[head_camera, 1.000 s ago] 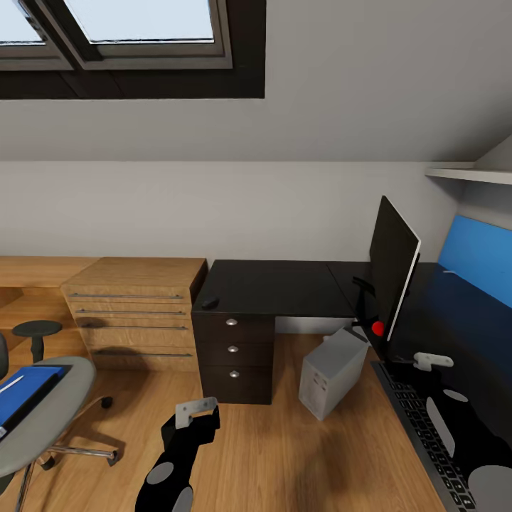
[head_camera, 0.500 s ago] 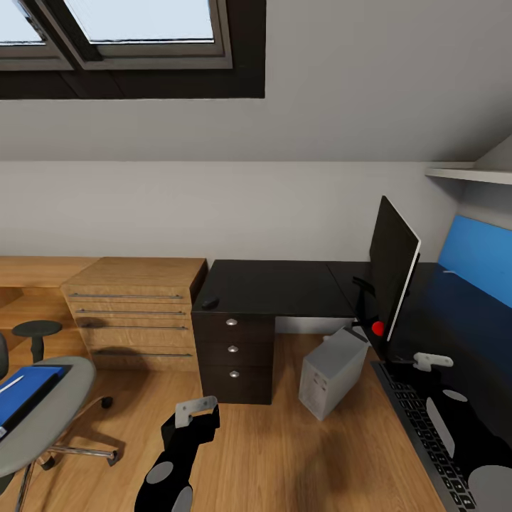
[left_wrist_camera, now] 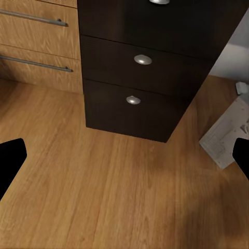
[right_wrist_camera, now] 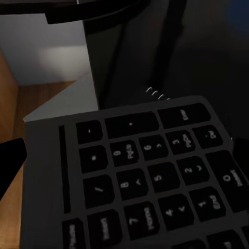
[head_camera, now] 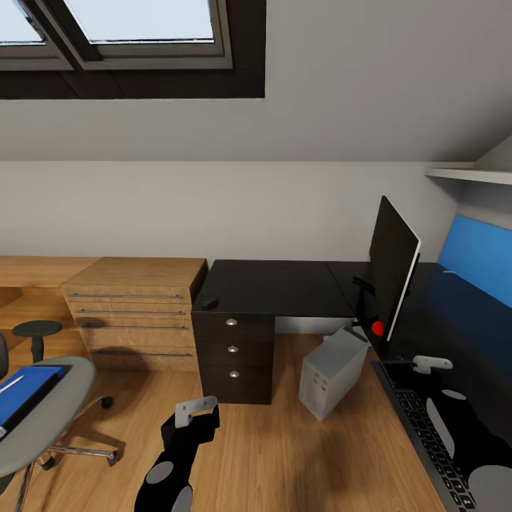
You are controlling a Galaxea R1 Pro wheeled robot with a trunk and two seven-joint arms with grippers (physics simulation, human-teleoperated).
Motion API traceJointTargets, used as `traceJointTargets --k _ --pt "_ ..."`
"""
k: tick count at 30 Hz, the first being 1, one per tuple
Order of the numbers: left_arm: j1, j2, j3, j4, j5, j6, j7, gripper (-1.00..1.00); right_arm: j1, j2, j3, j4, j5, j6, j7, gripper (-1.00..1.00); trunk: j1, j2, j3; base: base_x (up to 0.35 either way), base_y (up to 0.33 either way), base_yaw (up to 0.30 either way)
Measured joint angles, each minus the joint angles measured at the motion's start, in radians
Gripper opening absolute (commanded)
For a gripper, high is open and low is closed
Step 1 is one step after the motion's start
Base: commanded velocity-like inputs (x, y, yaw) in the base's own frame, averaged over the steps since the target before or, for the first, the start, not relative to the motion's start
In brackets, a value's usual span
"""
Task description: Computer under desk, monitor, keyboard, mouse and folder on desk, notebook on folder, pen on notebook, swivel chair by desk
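Almost nothing has moved since a second ago, so the tidying seems paused. The desk (head_camera: 284,284) holds the monitor (head_camera: 393,263) and the keyboard (head_camera: 419,427), which lies at the near edge. The chair (head_camera: 43,412) stands well apart with the blue folder (head_camera: 28,391) on its seat. The computer (head_camera: 331,373) sits on the floor by the desk. The mouse (head_camera: 210,302) rests on the desk corner. The left gripper (left_wrist_camera: 124,161) is spread wide over bare floor. The right gripper (head_camera: 430,364) has crept a tiny bit over the keyboard; I cannot tell if it is spread.

The head camera looks forward and down across the desk (head_camera: 284,284) from well back. Both wrist cameras sit close — the left faces its dark drawer unit (left_wrist_camera: 150,78), the right the keyboard (right_wrist_camera: 150,176) — parts the head view shares.
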Motion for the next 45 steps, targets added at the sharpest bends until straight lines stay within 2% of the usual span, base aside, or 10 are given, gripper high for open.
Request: traceJointTargets --k 27,34,45 --pt "0.000 0.002 0.001 0.000 0.000 0.000 0.000 1.00 0.000 0.001 0.003 -0.003 0.004 0.022 -0.015 1.00 0.000 0.000 0.000 0.000 0.000 0.000" --pt "0.000 0.005 0.001 0.003 -0.004 -0.001 0.001 1.00 0.000 0.002 0.002 -0.004 0.044 0.040 -0.018 1.00 0.000 0.000 0.000 0.000 -0.043 0.000" --pt "0.000 0.006 0.001 0.006 -0.004 -0.001 0.002 1.00 0.000 0.002 0.001 -0.005 0.050 0.042 -0.019 1.00 0.000 0.000 0.000 0.000 -0.127 0.000"
